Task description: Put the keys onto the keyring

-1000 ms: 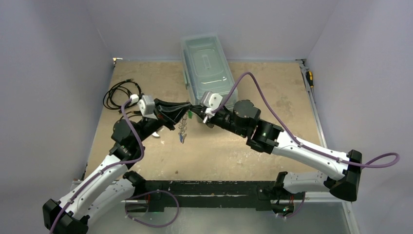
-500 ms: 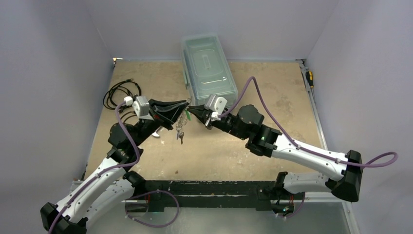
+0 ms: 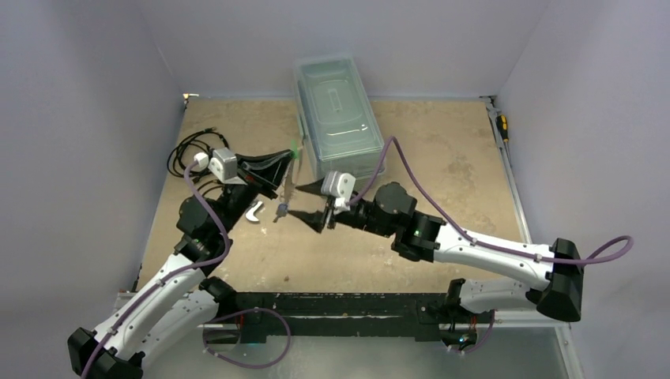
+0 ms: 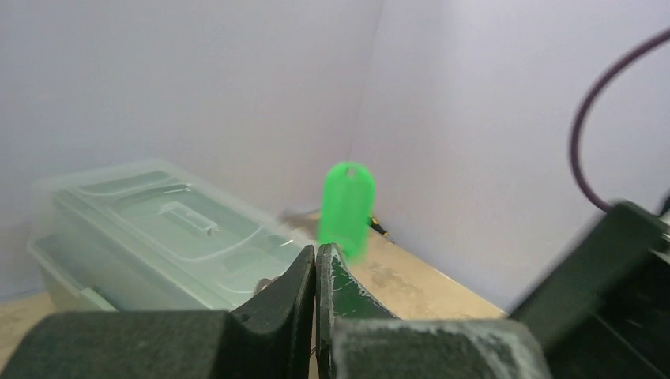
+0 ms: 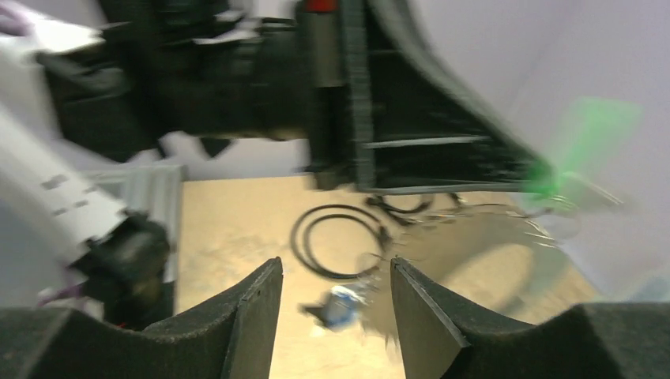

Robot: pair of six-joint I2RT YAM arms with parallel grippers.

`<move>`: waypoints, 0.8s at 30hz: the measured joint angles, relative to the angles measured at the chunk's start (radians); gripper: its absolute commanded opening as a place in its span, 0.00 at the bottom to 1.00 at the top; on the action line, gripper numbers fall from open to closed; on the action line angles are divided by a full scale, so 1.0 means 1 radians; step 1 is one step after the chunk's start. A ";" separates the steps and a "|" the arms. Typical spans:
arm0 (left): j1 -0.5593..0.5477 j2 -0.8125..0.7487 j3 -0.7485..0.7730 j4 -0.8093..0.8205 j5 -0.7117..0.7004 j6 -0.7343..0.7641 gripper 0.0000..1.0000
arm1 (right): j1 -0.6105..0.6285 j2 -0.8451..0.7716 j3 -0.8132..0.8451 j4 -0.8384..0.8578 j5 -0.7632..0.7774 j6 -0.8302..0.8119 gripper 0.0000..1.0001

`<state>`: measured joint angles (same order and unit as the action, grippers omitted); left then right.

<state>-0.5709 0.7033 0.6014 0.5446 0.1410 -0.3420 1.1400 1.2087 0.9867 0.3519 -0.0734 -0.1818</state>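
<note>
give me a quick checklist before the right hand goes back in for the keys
1. left hand shut, keyring hanging from it: ok
2. right hand open and empty: ok
3. green key up at the left hand's tips: ok
4. blue key in line with the right hand's gap: ok
5. blue key already threaded on the keyring: ok
6. right hand clear of the storage box: ok

No text, label, brand, number or sign is showing legibly in any view. The green key (image 4: 345, 207) is appearing blurred, with no lettering to make out on its plastic head, and the raised marks on the bin (image 3: 336, 110) lid are appearing too small to read.
</note>
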 measured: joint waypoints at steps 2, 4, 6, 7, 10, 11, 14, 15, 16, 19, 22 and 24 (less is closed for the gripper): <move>0.005 0.004 -0.002 0.000 -0.020 0.006 0.00 | 0.034 -0.029 -0.033 -0.002 -0.035 0.016 0.59; 0.008 0.011 -0.011 0.000 -0.026 0.011 0.00 | 0.042 -0.062 -0.062 -0.003 -0.069 0.036 0.59; 0.008 0.011 -0.018 0.002 -0.022 0.011 0.00 | 0.010 -0.098 -0.090 0.008 -0.105 0.072 0.59; 0.008 0.011 -0.021 0.008 -0.017 0.011 0.00 | -0.023 -0.119 -0.108 0.024 -0.127 0.099 0.59; 0.008 0.009 -0.027 0.024 -0.004 0.010 0.00 | -0.109 -0.166 -0.148 0.058 -0.167 0.165 0.59; 0.008 0.008 -0.027 0.029 0.002 0.010 0.00 | -0.131 -0.179 -0.158 0.067 -0.180 0.181 0.59; 0.008 0.003 -0.027 0.050 0.022 0.011 0.00 | -0.155 -0.220 -0.176 0.068 -0.205 0.198 0.59; 0.008 0.003 -0.027 0.060 0.031 0.011 0.00 | -0.160 -0.239 -0.183 0.067 -0.207 0.201 0.59; 0.008 0.003 -0.027 0.071 0.040 0.011 0.00 | -0.165 -0.260 -0.191 0.067 -0.207 0.204 0.59; 0.008 0.003 -0.029 0.098 0.066 0.010 0.00 | -0.186 -0.302 -0.196 0.073 -0.206 0.217 0.56; 0.008 0.003 -0.042 0.138 0.112 0.009 0.00 | -0.206 -0.305 -0.196 0.099 -0.211 0.232 0.51; 0.008 0.006 -0.045 0.153 0.152 0.008 0.00 | -0.224 -0.294 -0.196 0.108 -0.229 0.239 0.47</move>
<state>-0.5629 0.7094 0.5568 0.6979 0.2928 -0.3340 0.9165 0.9142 0.7906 0.4595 -0.3027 0.0574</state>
